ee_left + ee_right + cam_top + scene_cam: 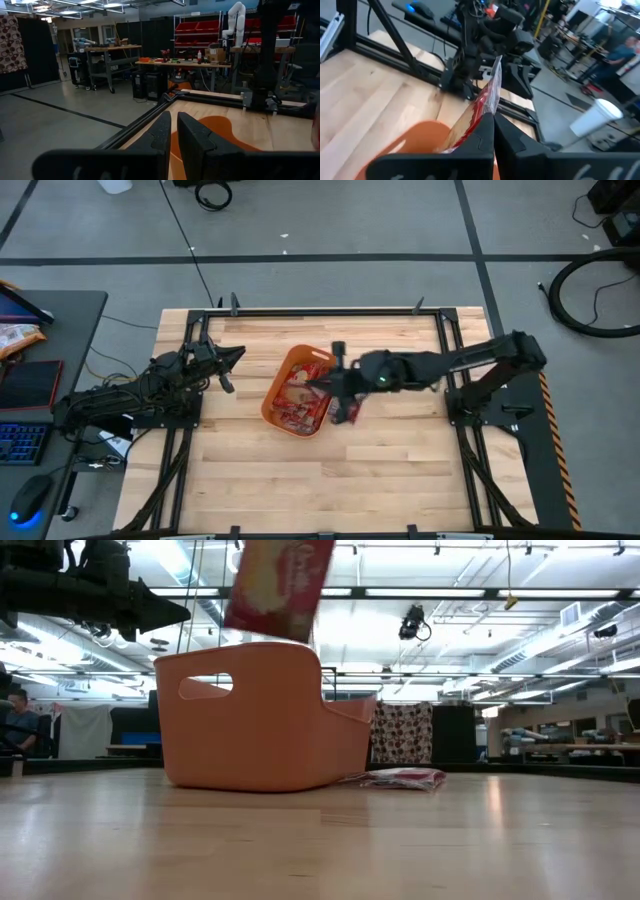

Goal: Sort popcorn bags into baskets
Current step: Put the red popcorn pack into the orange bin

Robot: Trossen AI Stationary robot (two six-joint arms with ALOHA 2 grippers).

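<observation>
Right hand point(322, 385): reaches in from the right side of the wooden surface point(390, 470) and hangs over the orange basket point(272, 408). Its two fingers point(480, 137) are clenched on the upper part of a popcorn bag point(487, 97), which stands up thin-edge-on between them in the right wrist view.

Held bag: in the low view the same red packet with a yellow-cream picture point(278, 585) hangs tilted in the air, its lower edge just above the basket rim point(240, 655) and clear of the surface.

Basket: sits near the middle of the surface, a little toward the far edge, turned at an angle. Several red packets point(297, 402) lie inside it, seen from above. A handle slot point(205, 687) shows in the wall facing the low camera.

Loose bag: one flat packet point(397, 778) lies on the surface just beside the basket, on the right arm's side; from above it shows as a dark red patch point(345, 411) at the basket's corner.

Left hand point(232, 356): held above the surface near the left side, well apart from the basket, pointing toward it. Its fingers point(192, 135) are close together with only a narrow gap, grasping nothing.
</observation>
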